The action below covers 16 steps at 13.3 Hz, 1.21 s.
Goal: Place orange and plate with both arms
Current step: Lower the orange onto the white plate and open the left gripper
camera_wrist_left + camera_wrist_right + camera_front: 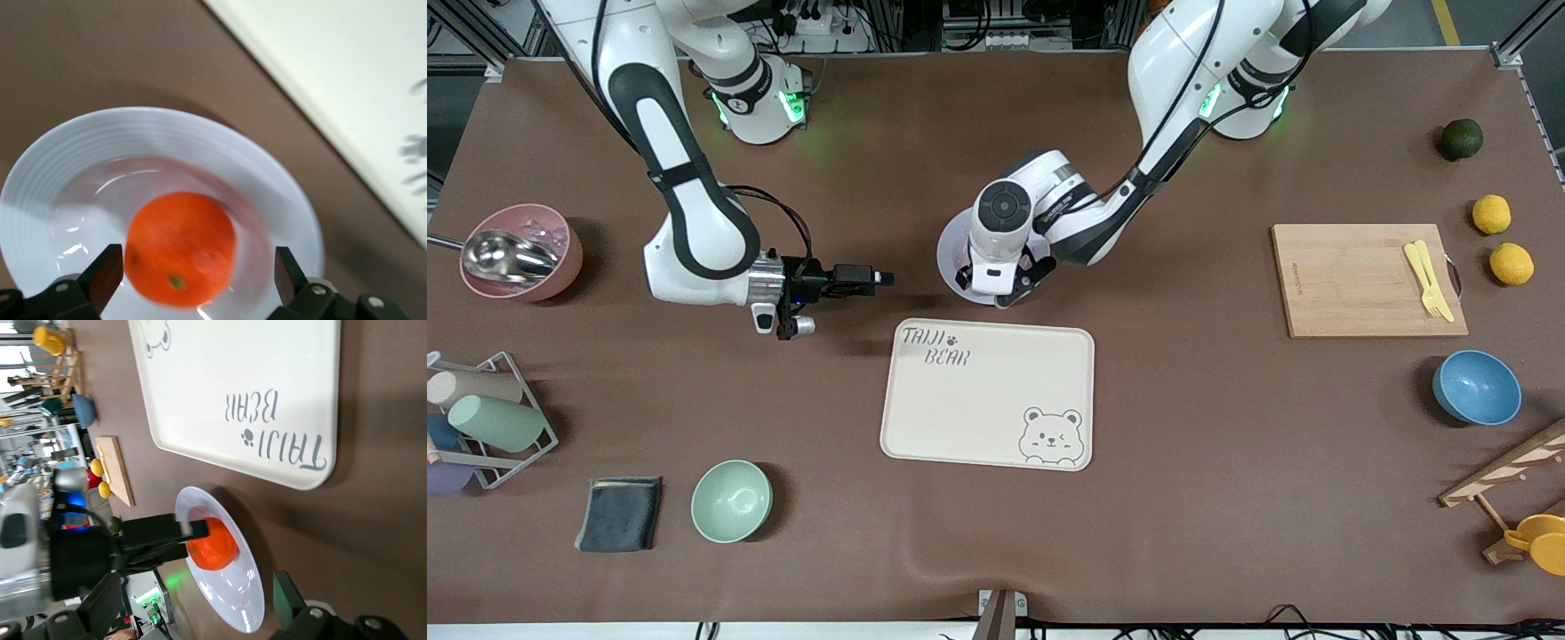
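Hovering my left pincer [193, 277] spread wide around the orange [180, 248], I judge the release is the step just done; the fruit sits in the plate [167, 137], just beside the bear tray [987, 393]. My right pincer [871, 278] waits open over the counter [1183, 498] nearby. Next: draw the left pincer away, open and empty.
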Available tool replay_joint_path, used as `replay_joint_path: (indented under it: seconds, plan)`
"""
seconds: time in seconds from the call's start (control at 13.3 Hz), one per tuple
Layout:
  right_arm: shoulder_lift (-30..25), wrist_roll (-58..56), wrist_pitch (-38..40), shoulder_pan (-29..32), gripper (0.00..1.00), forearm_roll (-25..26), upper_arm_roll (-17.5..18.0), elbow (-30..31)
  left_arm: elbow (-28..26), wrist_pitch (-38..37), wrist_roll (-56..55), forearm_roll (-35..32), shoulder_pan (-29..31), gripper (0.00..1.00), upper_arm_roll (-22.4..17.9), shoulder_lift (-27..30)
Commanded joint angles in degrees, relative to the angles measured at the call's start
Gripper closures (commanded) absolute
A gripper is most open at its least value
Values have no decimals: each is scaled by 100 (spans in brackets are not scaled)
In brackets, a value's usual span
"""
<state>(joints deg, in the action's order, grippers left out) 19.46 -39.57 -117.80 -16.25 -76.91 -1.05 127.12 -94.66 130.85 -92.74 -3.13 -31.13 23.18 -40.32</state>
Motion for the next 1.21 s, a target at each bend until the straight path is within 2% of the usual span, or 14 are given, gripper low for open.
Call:
replay_joint_path:
  seconds: [0.0,0.3,0.45,0.83,0.9,0.98,1.13]
  plan:
    - [198,-507,-76,-184,0,-456,-36,68,-184,-296,-210,-100,97,0,-33,621]
    - [268,-569,-296,-457,2,-729,-36,155,-228,-578,-78,-152,431,0,-50,1245]
    - [452,-831,-287,-484,7,-922,-36,156,-237,-639,166,-432,834,0,-42,1596]
    - [848,-1596,-419,-818,21,-1704,-36,164,-88,-1692,2950,-478,2223,0,-24,2458]
    - [901,-1745,-419,-835,22,-1775,-36,182,25,-1869,3450,-469,2477,0,-42,2572]
    - [962,-1921,-401,-836,30,-1880,-36,199,148,-2114,3978,-434,2854,0,-7,2652]
    - [1033,-2037,-393,-844,35,-2047,-36,208,429,-2536,5119,-460,3313,0,2,2766]
